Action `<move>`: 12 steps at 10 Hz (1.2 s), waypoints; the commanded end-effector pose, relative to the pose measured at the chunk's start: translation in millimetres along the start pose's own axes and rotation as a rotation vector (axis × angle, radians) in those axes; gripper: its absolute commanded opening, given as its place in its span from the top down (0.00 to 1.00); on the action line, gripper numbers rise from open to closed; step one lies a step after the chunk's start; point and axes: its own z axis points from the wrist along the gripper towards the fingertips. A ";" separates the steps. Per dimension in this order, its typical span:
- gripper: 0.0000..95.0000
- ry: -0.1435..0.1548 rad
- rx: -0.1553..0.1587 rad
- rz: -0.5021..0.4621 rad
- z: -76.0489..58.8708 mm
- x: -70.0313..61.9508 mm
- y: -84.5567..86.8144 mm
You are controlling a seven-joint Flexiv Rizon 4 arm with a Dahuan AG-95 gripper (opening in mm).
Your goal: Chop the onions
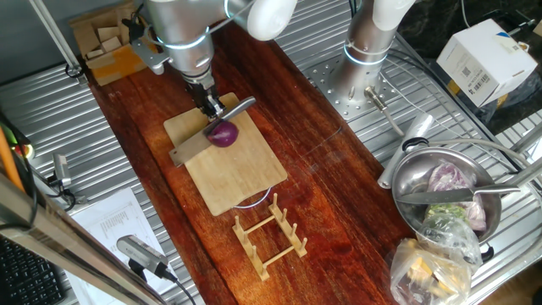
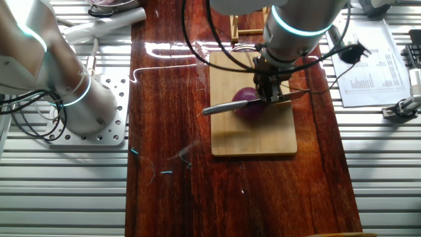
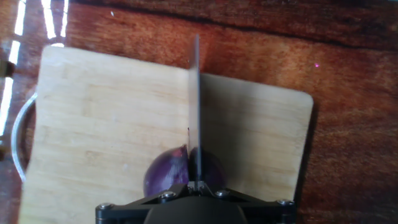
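Spanning the middle of one fixed view, a dark red-brown wooden desk [image 1: 322,195] flanked by ribbed metal surfaces. Lying on the desk, a pale bamboo cutting board [image 1: 233,174], its long axis running from about 11 o'clock to 5 o'clock in that view. Standing at 3 o'clock off the wood, a steel bowl [image 1: 415,182] holding pale purple-white leafy pieces. Sitting just past the board's 5 o'clock corner, a small slatted wooden rack [image 1: 269,237]. Hanging over the board's upper half, the gripper [image 1: 208,107], clamped on the spine of a knife [image 1: 196,144], blade stretched flat-edged across the board toward 8 o'clock in that view. Resting on the board under the blade, near its upper middle, the red onion [image 1: 223,134], glossy purple. Seen from the hand view, blade edge-on as a thin bright line running from 12 to 6 o'clock, sunk into the top of the red onion [image 3: 169,176], rounded halves showing either side of the steel. Seen from the other fixed view, knife [image 2: 227,107] crossing the red onion [image 2: 247,100] with tip toward 3 o'clock.
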 end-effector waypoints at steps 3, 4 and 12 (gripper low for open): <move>1.00 0.005 0.000 -0.007 10.9 -0.6 -0.1; 1.00 -0.002 0.003 -0.012 20.4 1.2 0.2; 1.00 0.002 0.012 -0.020 4.7 4.2 -2.0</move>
